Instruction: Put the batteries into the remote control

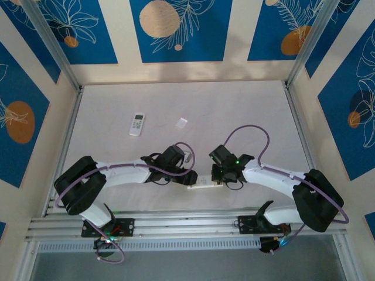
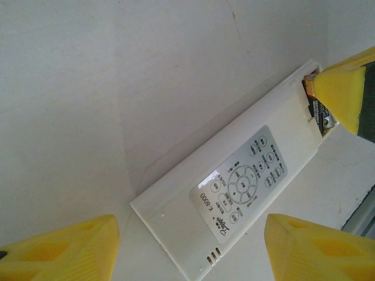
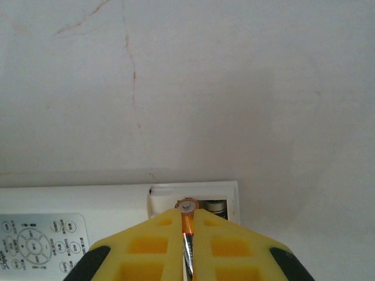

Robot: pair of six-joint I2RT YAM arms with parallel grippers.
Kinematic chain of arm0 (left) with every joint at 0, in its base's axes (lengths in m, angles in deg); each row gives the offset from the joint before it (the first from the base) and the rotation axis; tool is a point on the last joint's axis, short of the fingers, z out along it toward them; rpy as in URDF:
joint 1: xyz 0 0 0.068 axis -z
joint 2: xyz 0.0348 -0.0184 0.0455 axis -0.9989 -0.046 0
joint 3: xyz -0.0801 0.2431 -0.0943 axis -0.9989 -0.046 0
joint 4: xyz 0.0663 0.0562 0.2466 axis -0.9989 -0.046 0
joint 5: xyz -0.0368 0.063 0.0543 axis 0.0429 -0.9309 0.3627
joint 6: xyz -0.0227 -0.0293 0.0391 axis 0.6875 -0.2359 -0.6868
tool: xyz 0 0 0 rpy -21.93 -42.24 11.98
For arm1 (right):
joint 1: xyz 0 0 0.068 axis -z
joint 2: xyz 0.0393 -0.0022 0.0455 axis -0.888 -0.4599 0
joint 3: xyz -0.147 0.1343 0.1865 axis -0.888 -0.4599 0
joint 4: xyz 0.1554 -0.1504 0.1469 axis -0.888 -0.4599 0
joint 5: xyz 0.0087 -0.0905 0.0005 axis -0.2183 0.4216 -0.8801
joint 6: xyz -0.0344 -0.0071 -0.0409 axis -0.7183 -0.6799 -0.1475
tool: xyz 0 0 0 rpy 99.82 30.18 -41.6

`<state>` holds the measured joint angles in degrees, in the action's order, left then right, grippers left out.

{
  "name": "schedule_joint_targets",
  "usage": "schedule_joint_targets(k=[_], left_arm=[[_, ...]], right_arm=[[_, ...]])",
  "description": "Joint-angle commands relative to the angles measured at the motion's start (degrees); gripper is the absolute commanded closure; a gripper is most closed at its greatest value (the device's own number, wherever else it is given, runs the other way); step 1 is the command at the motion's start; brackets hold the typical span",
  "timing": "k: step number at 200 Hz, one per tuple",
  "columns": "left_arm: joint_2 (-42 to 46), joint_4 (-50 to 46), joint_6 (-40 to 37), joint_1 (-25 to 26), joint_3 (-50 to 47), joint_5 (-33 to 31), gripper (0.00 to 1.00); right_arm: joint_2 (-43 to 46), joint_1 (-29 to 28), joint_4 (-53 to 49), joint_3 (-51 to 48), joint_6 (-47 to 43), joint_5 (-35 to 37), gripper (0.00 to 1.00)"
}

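A white remote control point(image 2: 234, 193) lies face down and slantwise, its label sticker up; it also shows between the two arms point(image 1: 199, 187). Its battery compartment point(image 3: 225, 193) at one end is uncovered. My right gripper point(image 3: 187, 214) is shut on a battery point(image 3: 187, 207), whose orange end pokes out over the compartment. Another battery point(image 3: 216, 205) lies inside, beside it. In the left wrist view, one of the right gripper's yellow fingers point(image 2: 344, 93) covers that end. My left gripper point(image 2: 190, 225) is open, its fingers standing wide on either side of the remote's other end without touching it.
A second white remote point(image 1: 136, 124) lies farther back on the left of the table. A small pale flat piece point(image 1: 181, 122) rests near the middle. Metal rails point(image 1: 187, 225) run along the near edge, and walls close in the sides.
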<state>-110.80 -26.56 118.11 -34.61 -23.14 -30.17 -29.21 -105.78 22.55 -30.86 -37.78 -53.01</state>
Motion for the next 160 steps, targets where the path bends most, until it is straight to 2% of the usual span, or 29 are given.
schedule_joint_targets(k=[1,45,66,100,115,133,160], left_arm=[[-0.42,-0.03,0.0,0.36,1.31,0.12,0.33],[0.86,-0.03,0.35,0.33,0.4,-0.32,0.33],[1.52,0.53,0.35,0.33,-0.53,-0.84,0.33],[2.49,-0.38,0.35,0.33,-0.67,-2.52,0.33],[5.49,-0.06,0.56,0.3,-1.7,-6.03,0.33],[11.79,0.9,-0.46,-0.09,-3.57,-11.93,0.24],[22.74,-3.36,-4.78,-4.42,-4.76,-19.24,0.14]], right_arm=[[-1.87,-1.93,-6.46,-4.21,6.56,-5.31,0.92],[-6.62,-3.56,-7.72,-5.48,12.31,-8.34,0.96],[-7.03,-3.98,-7.17,-4.55,11.26,-8.43,0.96],[-2.41,-1.05,-12.1,5.25,5.2,-6.76,0.94],[-0.21,1.55,-13.25,10.38,1.08,-6.25,0.88],[0.69,3.8,-11.71,16.13,-6.8,-3.74,0.79],[-4.37,5.97,-6.46,25.41,-21.51,-2.12,0.56]])
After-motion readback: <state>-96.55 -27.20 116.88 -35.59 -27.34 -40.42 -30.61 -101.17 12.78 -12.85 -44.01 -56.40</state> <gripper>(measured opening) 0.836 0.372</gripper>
